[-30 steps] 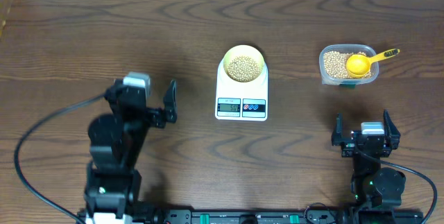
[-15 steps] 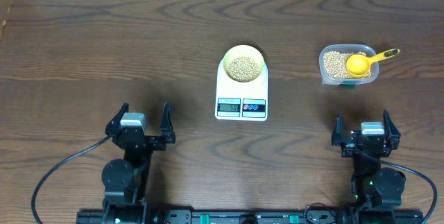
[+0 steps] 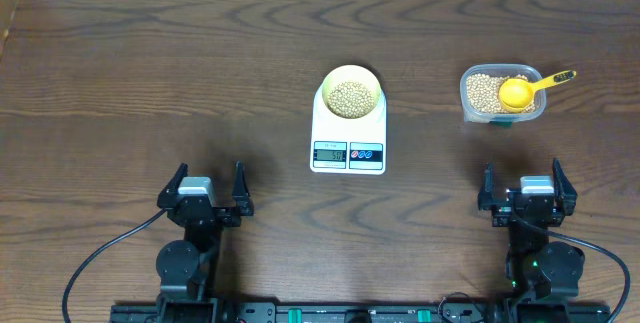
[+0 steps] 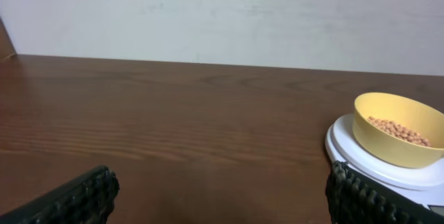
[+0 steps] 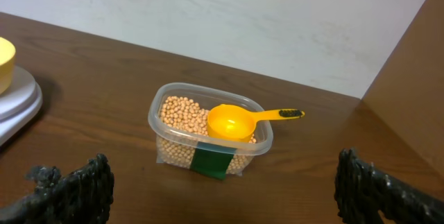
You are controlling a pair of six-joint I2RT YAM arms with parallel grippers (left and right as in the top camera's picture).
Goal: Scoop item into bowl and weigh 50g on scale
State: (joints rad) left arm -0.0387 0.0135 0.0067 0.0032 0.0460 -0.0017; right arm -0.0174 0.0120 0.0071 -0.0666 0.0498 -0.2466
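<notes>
Counter is showing dark brown woodgrain; scale white, bowl pale yellow, beans tan, scoop bright yellow, tub's label green.

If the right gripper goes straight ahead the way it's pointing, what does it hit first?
Probably the wall behind the clear tub of beans, almost dead ahead of the right gripper; it would pass above the tub.

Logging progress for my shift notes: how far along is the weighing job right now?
Looks done: beans sit in the bowl on the scale, and the scoop lies in the tub. In hand: nothing; the left gripper and right gripper are open, apart from everything. Left: confirming 50g, since the display is too small to read.
</notes>
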